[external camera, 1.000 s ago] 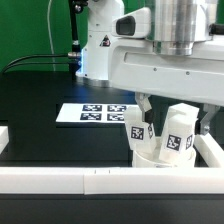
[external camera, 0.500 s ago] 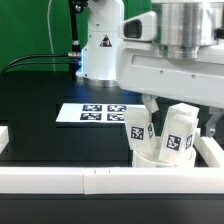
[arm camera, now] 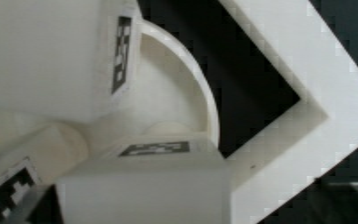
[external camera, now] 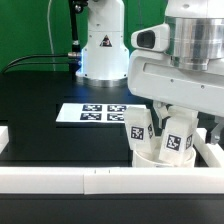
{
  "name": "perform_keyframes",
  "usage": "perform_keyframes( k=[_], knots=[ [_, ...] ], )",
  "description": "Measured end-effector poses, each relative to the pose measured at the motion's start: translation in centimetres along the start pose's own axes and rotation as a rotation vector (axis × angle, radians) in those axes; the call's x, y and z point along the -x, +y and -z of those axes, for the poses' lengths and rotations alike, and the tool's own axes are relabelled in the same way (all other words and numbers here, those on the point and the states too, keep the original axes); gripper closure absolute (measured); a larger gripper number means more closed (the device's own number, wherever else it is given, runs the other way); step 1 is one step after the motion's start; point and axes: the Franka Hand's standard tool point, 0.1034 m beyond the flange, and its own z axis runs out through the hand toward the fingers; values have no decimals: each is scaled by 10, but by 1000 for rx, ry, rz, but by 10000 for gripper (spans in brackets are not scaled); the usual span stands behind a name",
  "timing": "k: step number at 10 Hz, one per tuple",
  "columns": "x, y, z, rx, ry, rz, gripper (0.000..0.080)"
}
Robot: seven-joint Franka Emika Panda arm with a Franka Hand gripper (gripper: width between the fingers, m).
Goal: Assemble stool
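The white round stool seat [external camera: 150,158] lies in the near right corner of the table. Three chunky tagged legs stand on it: one [external camera: 139,128] to the exterior view's left, two [external camera: 178,135] to its right, one behind the other. My gripper [external camera: 183,120] hangs over one of the right legs, its dark fingers [external camera: 158,108] down either side of the leg's top with small gaps, so it looks open. In the wrist view the seat's curved rim [arm camera: 179,85] and a tagged leg [arm camera: 149,185] fill the picture very close; my fingertips show in its bottom corners.
The marker board [external camera: 95,113] lies flat on the black table, to the exterior view's left of the seat. White border rails run along the front [external camera: 60,180] and the right side [external camera: 212,150], close around the seat; the rail corner shows in the wrist view [arm camera: 318,95].
My arm and hand have shifted toward the exterior view's right and turned. The legs and the seat have stayed where they were.
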Motion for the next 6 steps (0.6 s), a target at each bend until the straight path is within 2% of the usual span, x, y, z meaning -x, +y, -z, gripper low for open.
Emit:
perform_keyframes(
  k=[1,2,3,5,6],
  knots=[
    [0,0,0,0,0,-14,284],
    [-1,0,0,0,0,-28,422],
    [-1,1,0,0,0,-41,466],
    [-1,2,1,5,-15,-223,466],
    [-6,6,3,16,-36,-338,466]
  ],
)
